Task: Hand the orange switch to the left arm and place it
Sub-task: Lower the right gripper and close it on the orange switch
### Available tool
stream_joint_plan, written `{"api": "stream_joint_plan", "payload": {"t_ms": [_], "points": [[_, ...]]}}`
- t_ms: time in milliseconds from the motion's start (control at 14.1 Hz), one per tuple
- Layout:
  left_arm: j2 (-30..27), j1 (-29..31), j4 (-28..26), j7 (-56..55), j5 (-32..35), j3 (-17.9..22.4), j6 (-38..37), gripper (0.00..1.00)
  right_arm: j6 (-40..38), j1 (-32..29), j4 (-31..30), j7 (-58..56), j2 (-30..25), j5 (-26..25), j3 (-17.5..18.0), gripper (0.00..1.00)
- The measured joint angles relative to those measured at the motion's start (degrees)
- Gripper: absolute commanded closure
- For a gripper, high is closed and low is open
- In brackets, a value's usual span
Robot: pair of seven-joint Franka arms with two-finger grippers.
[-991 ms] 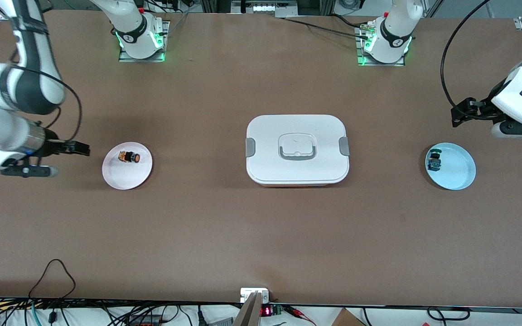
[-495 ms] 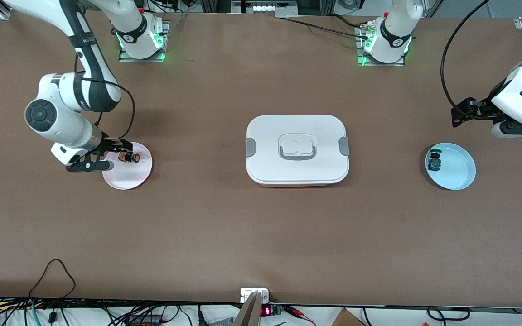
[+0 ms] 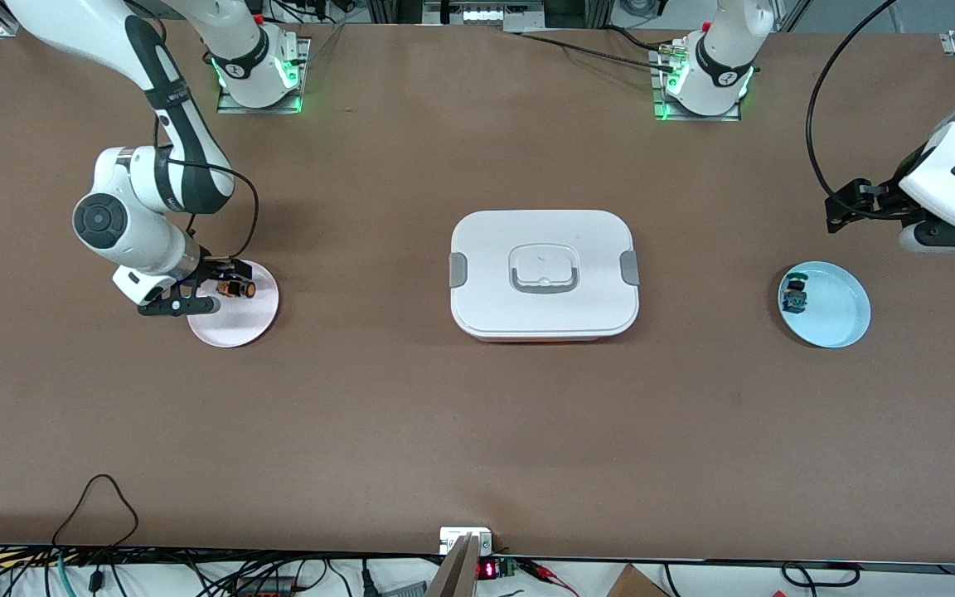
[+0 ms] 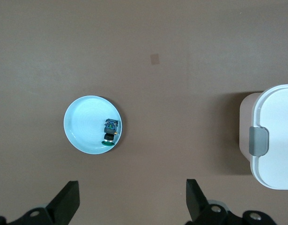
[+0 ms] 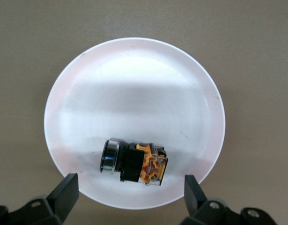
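The orange switch (image 3: 236, 288) lies on its side on a pale pink plate (image 3: 239, 326) toward the right arm's end of the table, resting on the part of the plate farther from the front camera. The right gripper (image 3: 214, 280) hangs low over that plate with its jaws spread wide; in the right wrist view the switch (image 5: 134, 161) sits between the two fingertips (image 5: 65, 190), touching neither, with bare plate (image 5: 134, 84) showing on each side of it. Its silver-ringed cap points toward one finger and its orange body toward the other. The box (image 3: 544, 274) stands closed at the middle of the table, well apart from the pink plate. Toward the left arm's end of the table a light blue plate (image 3: 838, 319) holds a small blue-and-green switch (image 3: 794, 296) near its rim. The left gripper (image 3: 846, 207) waits above the table near the blue plate, farther from the front camera than it, with its jaws also wide apart; the left wrist view shows the blue plate (image 4: 83, 124) and one end of the box (image 4: 275, 136) beyond the open fingers (image 4: 66, 201).
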Motion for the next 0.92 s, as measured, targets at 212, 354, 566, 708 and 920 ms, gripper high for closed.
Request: {"api": "stream_joint_plan", "payload": {"t_ms": [212, 354, 566, 708, 920], "points": [[0.0, 0.0, 0.0, 0.0, 0.0, 0.0, 0.0, 0.0, 2.3, -0.1, -0.5, 0.0, 1.2, 0.0, 0.0, 0.0], [0.0, 0.0, 0.0, 0.0, 0.0, 0.0, 0.0, 0.0, 3.6, -0.2, -0.7, 0.1, 1.8, 0.2, -0.1, 0.0], [0.0, 0.0, 0.0, 0.0, 0.0, 0.0, 0.0, 0.0, 4.9, -0.2, -1.1, 0.2, 2.6, 2.0, -0.1, 0.0], [0.0, 0.0, 0.0, 0.0, 0.0, 0.0, 0.0, 0.0, 6.8, -0.2, -1.9, 0.3, 3.2, 2.2, -0.1, 0.0], [0.0, 0.0, 0.0, 0.0, 0.0, 0.0, 0.0, 0.0, 8.1, -0.2, -2.9, 0.4, 4.0, 2.4, -0.1, 0.0]]}}
